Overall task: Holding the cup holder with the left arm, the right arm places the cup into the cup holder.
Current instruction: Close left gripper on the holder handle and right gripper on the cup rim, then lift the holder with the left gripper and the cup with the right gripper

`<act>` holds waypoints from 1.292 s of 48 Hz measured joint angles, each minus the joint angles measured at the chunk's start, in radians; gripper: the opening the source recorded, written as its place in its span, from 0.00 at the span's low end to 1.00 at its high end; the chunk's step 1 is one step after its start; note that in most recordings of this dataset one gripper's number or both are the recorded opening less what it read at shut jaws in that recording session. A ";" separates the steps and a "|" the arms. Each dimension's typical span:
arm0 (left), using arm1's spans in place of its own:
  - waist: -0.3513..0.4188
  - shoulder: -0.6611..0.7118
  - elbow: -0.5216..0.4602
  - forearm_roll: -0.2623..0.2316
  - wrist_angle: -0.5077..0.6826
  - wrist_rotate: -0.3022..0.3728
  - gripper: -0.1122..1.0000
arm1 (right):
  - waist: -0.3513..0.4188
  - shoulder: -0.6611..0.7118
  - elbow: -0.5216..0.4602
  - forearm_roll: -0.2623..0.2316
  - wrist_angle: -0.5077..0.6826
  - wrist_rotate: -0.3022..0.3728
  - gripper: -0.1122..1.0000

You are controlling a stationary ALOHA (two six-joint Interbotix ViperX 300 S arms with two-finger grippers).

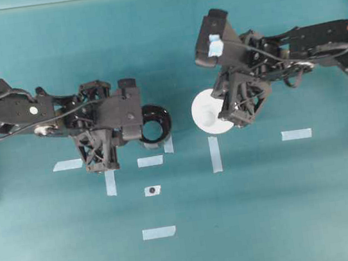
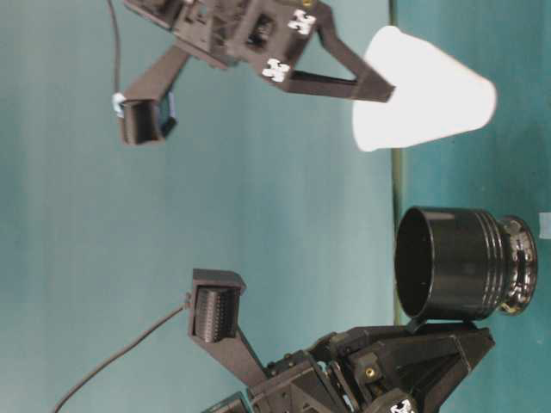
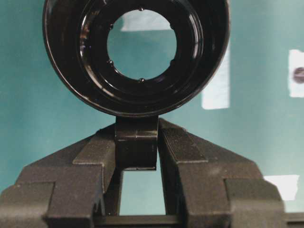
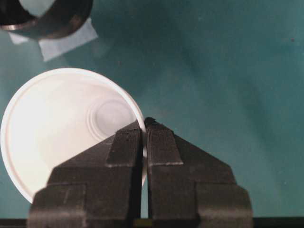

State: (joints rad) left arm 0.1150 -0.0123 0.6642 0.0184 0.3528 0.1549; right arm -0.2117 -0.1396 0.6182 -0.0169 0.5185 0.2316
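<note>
The glossy black cup holder (image 1: 155, 123) is upright with its mouth up, left of the table's middle. My left gripper (image 1: 140, 131) is shut on its short side handle (image 3: 137, 142). In the left wrist view, tape on the table shows through the holder's ring (image 3: 85, 71). The white cup (image 1: 208, 113) hangs tilted to the holder's right, a short gap apart. My right gripper (image 1: 229, 113) is shut on the cup's rim, one finger inside and one outside (image 4: 144, 129). The table-level view shows the cup (image 2: 426, 90) beside the holder (image 2: 461, 262), not in it.
Several light blue tape strips lie on the teal table, such as one (image 1: 215, 154) below the cup and one (image 1: 150, 161) below the holder. A tape piece with a black dot (image 1: 152, 190) lies nearer the front. Arm bases stand at both side edges.
</note>
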 measured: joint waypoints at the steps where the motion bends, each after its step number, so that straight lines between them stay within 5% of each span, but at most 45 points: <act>1: -0.002 -0.002 -0.003 0.002 0.005 0.002 0.32 | 0.000 -0.006 0.000 -0.002 -0.002 0.002 0.13; 31: -0.023 -0.002 -0.054 0.002 0.037 0.002 0.32 | -0.006 -0.204 -0.002 0.020 0.117 0.034 0.13; 62: -0.028 0.038 -0.106 0.002 0.035 0.002 0.32 | -0.023 -0.285 -0.133 0.049 0.278 0.094 0.13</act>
State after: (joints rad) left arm 0.0874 0.0261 0.5584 0.0199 0.3881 0.1565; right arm -0.2347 -0.4249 0.4847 0.0322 0.7961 0.3252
